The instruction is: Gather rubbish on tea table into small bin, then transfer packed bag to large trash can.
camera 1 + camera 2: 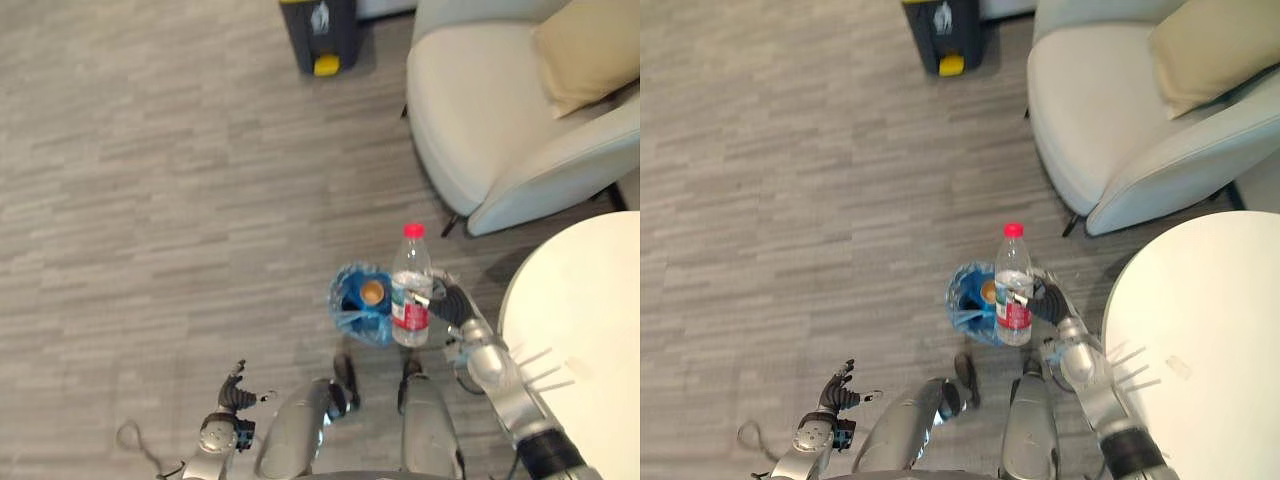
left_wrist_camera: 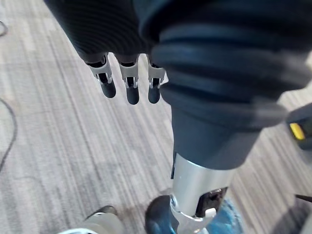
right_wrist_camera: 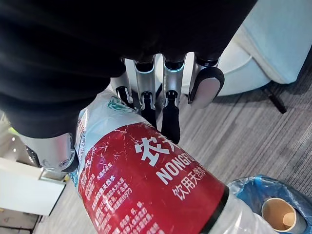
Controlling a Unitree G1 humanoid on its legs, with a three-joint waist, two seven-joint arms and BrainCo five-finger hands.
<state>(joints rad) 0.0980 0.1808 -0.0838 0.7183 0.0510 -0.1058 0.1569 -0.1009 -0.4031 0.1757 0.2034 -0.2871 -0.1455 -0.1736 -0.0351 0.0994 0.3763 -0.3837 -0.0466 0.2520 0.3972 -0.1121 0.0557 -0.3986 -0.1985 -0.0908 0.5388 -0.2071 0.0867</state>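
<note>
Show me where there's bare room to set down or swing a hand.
Free: the top of the tea table, and the carpet left of the small bin up to the large trash can. Crowded: the gap between bin, table and armchair, where the right hand holds the water bottle.

The bottle [image 1: 411,290] covers the right rim of the blue-lined small bin [image 1: 352,308]. Well beyond the bottle, the large trash can [image 1: 318,35] is cut by the picture's top edge; right of the bottle, the worktop [image 1: 580,330] runs off the side edge.
</note>
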